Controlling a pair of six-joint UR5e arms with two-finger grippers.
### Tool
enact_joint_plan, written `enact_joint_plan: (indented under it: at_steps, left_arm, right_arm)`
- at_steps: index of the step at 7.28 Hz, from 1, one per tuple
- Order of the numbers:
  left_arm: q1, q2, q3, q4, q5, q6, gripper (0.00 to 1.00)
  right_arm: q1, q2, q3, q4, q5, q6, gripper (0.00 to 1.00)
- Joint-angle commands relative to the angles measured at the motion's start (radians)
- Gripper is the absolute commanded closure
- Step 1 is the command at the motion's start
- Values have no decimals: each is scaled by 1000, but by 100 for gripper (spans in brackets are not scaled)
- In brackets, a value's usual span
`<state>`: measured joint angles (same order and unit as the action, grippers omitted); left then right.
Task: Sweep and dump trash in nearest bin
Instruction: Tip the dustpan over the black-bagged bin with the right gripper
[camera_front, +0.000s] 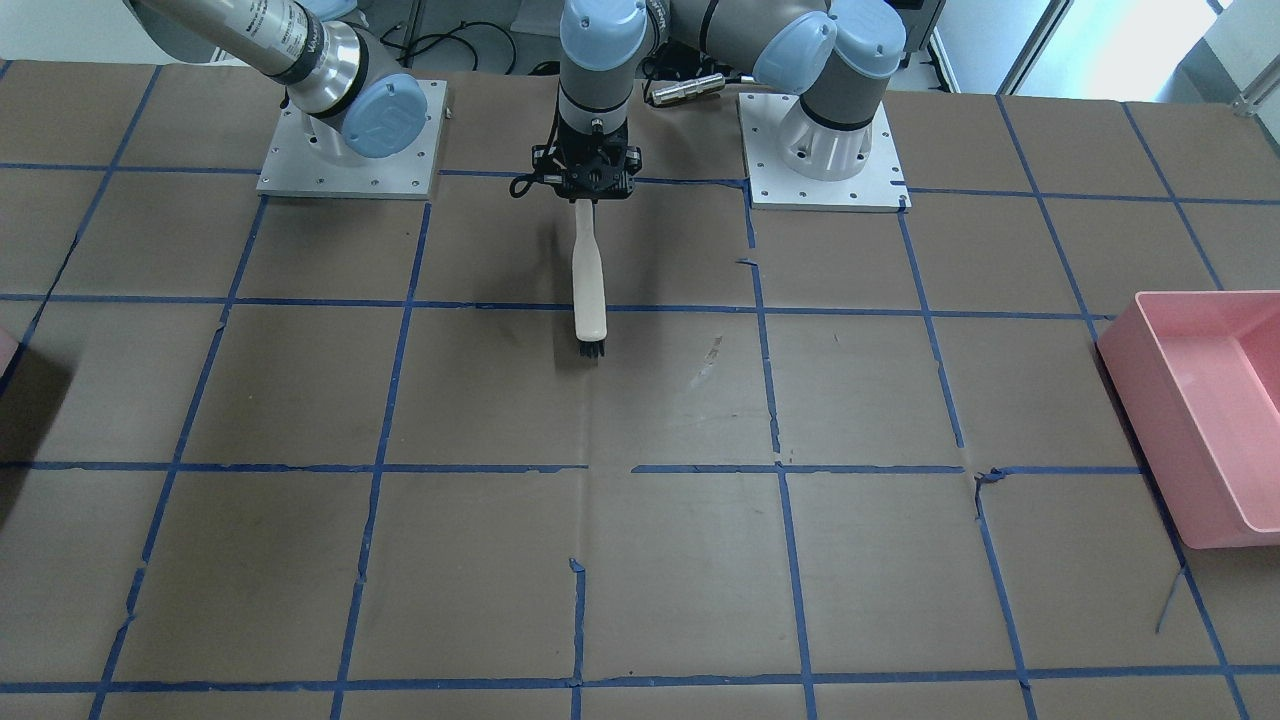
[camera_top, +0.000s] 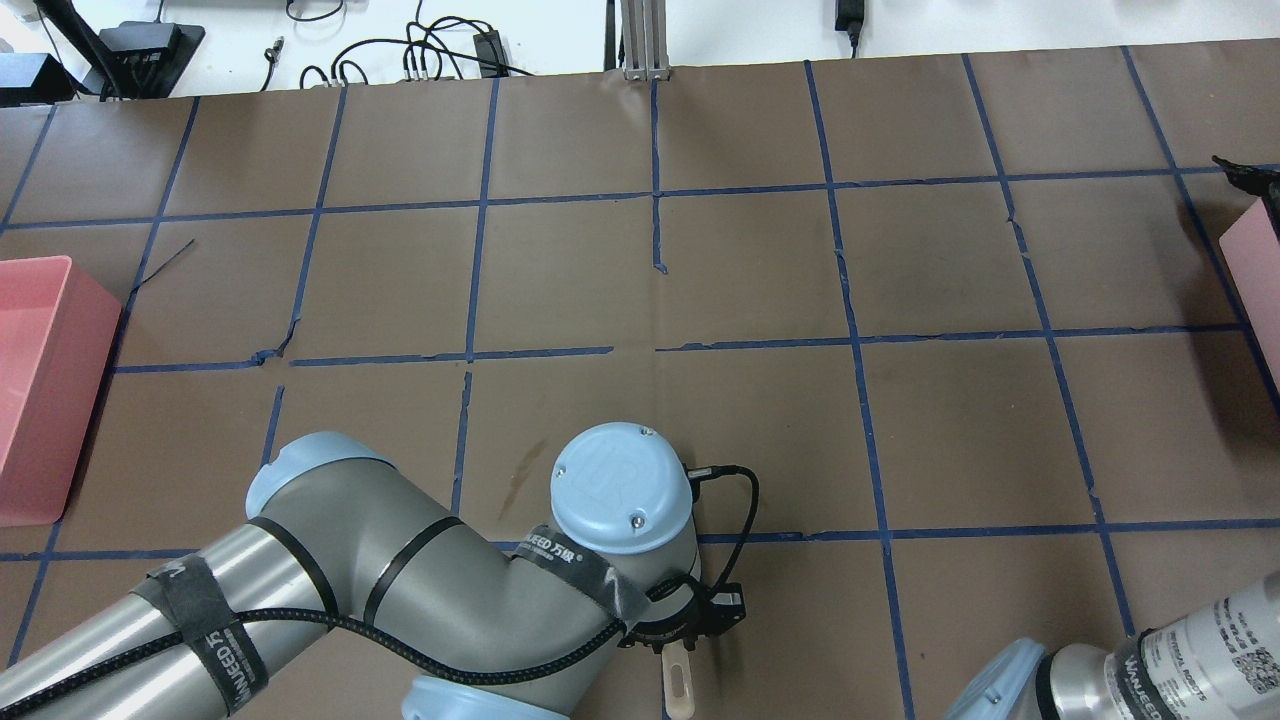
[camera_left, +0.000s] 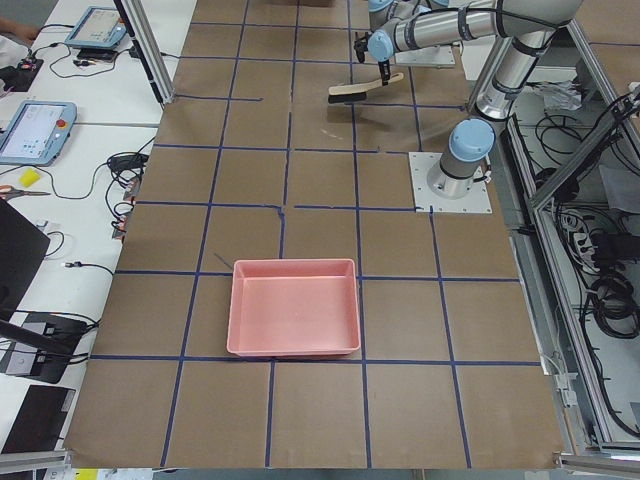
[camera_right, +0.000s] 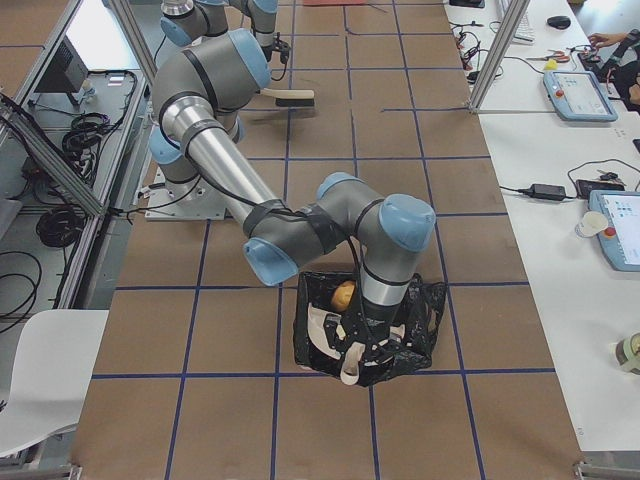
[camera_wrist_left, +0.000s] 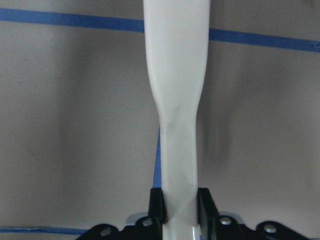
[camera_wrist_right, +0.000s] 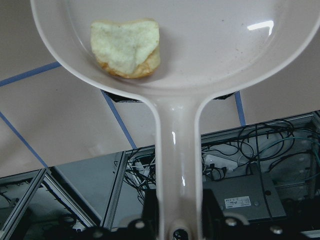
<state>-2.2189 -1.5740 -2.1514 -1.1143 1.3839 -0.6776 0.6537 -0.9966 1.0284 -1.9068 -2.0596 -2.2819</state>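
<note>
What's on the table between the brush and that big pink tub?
Nothing; the front-facing view shows only bare blue-taped table between brush and pink tub.

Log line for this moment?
left gripper: jaws shut on brush | right gripper: jaws shut on dustpan at bin | bread chunk in dustpan

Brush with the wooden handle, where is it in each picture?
Front-facing: brush top centre, bristles toward camera.
Overhead: only handle tip, bottom edge.
Left: top, far.
Right: top, far.
Left wrist: handle fills centre.
Right wrist: not in it.
Landmark: the left claw holding it.
</note>
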Motion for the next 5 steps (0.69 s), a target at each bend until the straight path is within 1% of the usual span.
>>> enact_joint_plan:
  at_steps: [1, 2, 3, 5]
  left_arm:
    - [-15, 8, -5, -1, 6, 101, 100]
    - [-16, 11, -19, -2, 10, 99, 100]
    - [-16, 14, -48, 5, 12, 99, 100]
    - [-15, 16, -51, 22, 12, 99, 100]
  right_arm:
    - [53, 4, 34, -90, -100, 2, 100]
    - [61, -11, 67, -119, -103, 2, 100]
    - [73, -29, 84, -123, -112, 2, 100]
    - [75, -34, 78, -117, -102, 4, 100]
